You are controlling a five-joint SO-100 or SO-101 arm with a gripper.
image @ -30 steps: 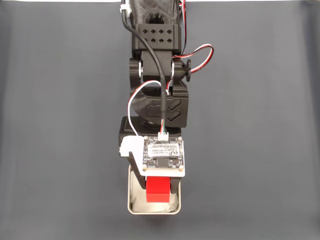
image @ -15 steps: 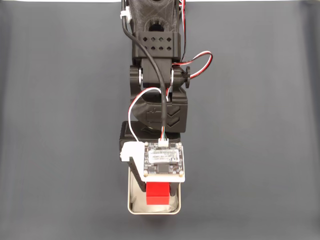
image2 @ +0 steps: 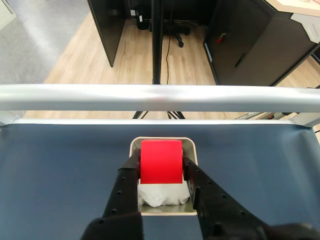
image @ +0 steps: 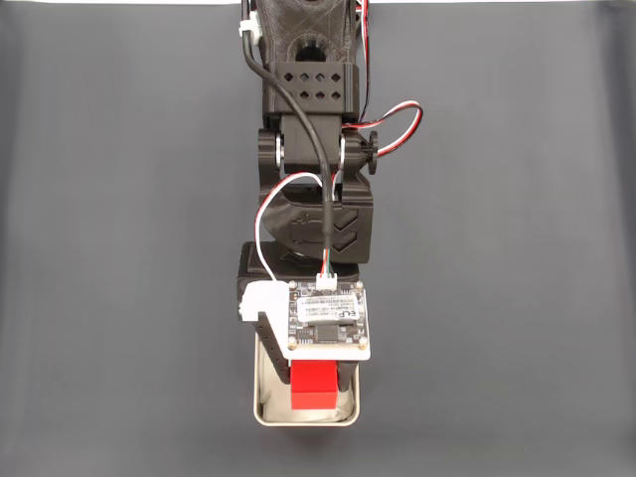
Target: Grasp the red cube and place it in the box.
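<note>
The red cube (image2: pixel 161 161) is clamped between my black fingers, with my gripper (image2: pixel 161 170) shut on it just above the box (image2: pixel 187 145). The box is a small silver tin with white paper lining (image2: pixel 160 195). In the fixed view the cube (image: pixel 313 386) shows below the camera board, over the inside of the box (image: pixel 264 409), near the bottom edge of the dark mat. I cannot tell whether the cube touches the paper.
The dark mat (image: pixel 497 248) stretches flat on both sides of the arm. A silver rail (image2: pixel 160 97) marks the table's far edge in the wrist view, with wooden floor and dark furniture beyond. The arm's body (image: pixel 313 149) runs down the middle of the fixed view.
The arm has shifted slightly, and the cube with the gripper has settled a little lower over the box. Little differs from half a second ago.
</note>
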